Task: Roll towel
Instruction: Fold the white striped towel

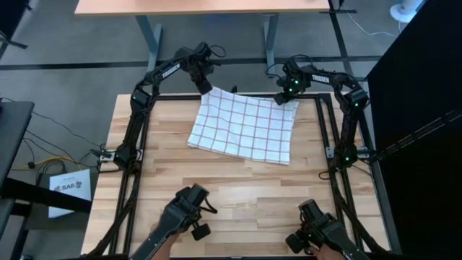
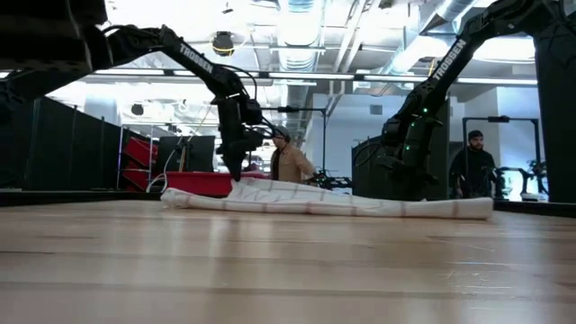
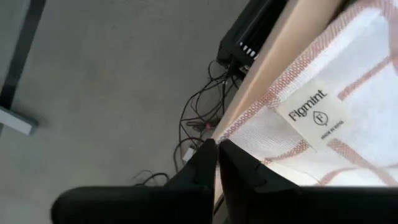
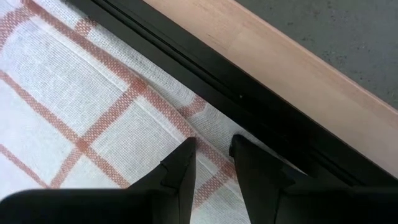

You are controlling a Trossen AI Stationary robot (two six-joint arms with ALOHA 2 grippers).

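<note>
The towel [image 1: 245,126], white with a reddish-brown grid, lies spread on the far half of the wooden table [image 1: 238,191]. In the low view the towel [image 2: 342,205] rests flat, rising slightly at its left end. My left gripper [image 1: 211,90] is shut at the towel's far left corner, beside a sewn-on label [image 3: 317,115]. My right gripper [image 1: 284,99] stands at the far right corner, fingers a little apart [image 4: 213,146] over the towel's far edge. My left gripper pinches the towel's far left corner [image 3: 225,132] between its two fingers, at the hem. The fingers come from above, pointing down [image 2: 236,175]. The corner is raised a little; the rest of the towel lies on the table. My right gripper's fingertips [image 4: 185,152] stand down at the hem of the towel's far edge [image 4: 208,134]; whether they touch the cloth I cannot tell.
A black frame rail [image 4: 249,93] runs along the table's far edge just beyond the towel, and more rails line the left [image 1: 133,144] and right [image 1: 336,137] sides. Two further arms [image 1: 184,217] [image 1: 317,231] sit at the near edge. People [image 2: 290,164] stand beyond the table.
</note>
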